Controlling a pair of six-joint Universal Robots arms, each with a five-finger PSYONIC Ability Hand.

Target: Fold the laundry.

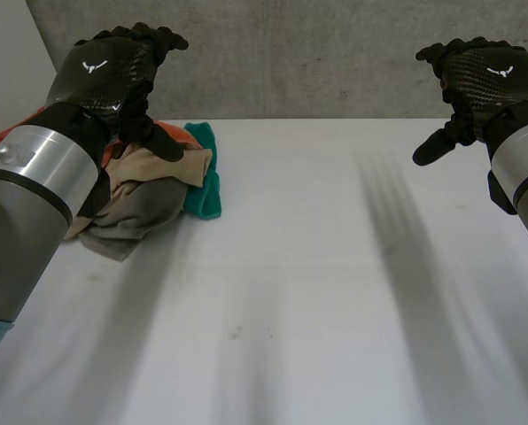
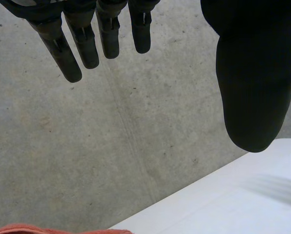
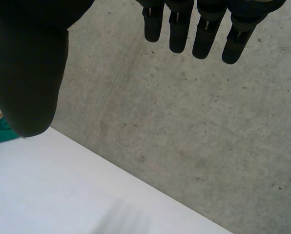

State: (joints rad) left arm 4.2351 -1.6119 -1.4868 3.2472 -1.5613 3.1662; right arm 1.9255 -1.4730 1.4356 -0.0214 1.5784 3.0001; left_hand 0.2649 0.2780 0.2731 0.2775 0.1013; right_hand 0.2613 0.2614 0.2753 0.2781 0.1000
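Observation:
A heap of laundry (image 1: 149, 190) lies at the table's far left: beige and grey-brown cloths on top, an orange cloth (image 1: 171, 135) behind, a teal one (image 1: 206, 181) at its right side. My left hand (image 1: 113, 75) hovers above the heap, fingers (image 2: 72, 53) straight and spread, holding nothing. A bit of the orange cloth (image 2: 33, 229) shows below its fingertips. My right hand (image 1: 481, 80) hangs high over the table's far right, fingers (image 3: 204, 34) straight, thumb (image 3: 28, 87) apart, empty. The teal cloth (image 3: 1, 131) peeks out beside that thumb.
The white table (image 1: 317, 283) stretches bare from the heap to the right edge. A grey concrete wall (image 1: 335, 53) rises right behind the table's far edge.

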